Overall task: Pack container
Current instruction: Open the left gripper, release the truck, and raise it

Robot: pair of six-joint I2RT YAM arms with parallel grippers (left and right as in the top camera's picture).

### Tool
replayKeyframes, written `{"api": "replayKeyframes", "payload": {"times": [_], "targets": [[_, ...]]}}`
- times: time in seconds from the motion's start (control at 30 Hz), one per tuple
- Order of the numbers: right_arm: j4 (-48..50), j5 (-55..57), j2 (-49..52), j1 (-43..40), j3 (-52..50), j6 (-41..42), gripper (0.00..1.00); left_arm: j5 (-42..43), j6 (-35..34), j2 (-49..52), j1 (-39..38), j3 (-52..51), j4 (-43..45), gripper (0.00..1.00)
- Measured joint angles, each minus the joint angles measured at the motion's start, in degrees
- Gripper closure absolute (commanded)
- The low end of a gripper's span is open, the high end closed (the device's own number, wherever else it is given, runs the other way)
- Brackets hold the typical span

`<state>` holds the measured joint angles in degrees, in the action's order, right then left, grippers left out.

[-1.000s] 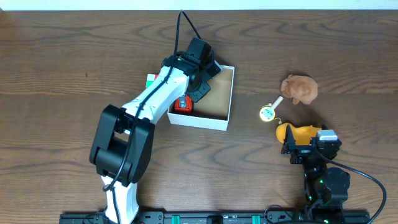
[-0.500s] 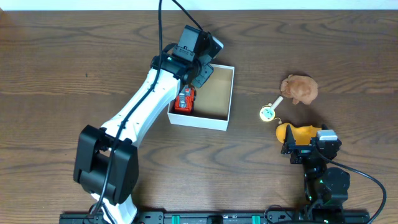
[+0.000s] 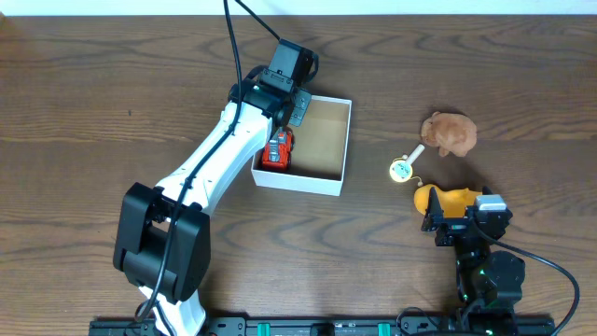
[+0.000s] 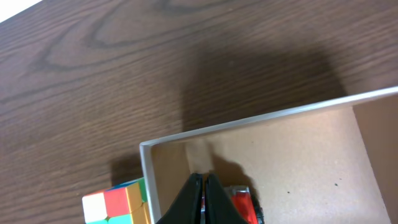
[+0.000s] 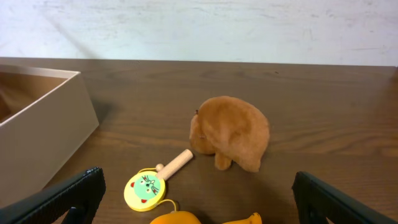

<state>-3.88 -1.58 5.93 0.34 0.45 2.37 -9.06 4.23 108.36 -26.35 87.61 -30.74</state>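
Our left gripper (image 4: 203, 179) has lifted off the red toy car (image 3: 276, 151), which now lies uncovered in the container (image 3: 300, 180) at mid-desk (image 3: 93, 112). A colour cube (image 4: 118, 202) sits just outside its left wall. The left gripper hangs above the container's far-left corner, pinched together and empty. Our right gripper (image 5: 198, 186) stays wide open and empty, facing a brown plush (image 5: 231, 132).

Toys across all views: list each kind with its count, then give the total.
Red toy car: 1
Colour cube: 1
Brown plush: 1
Round paddle toy: 1
Orange-yellow toy: 1
Total: 5
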Motion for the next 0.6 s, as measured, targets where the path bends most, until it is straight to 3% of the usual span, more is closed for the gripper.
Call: {"api": "replayKeyframes", "payload": {"times": [0.6], "targets": [[0.0, 0.0, 0.0, 0.0, 0.0, 0.0, 0.01, -1.6, -1.31, 3.74, 0.0, 0.0, -2.89, 0.94]]}}
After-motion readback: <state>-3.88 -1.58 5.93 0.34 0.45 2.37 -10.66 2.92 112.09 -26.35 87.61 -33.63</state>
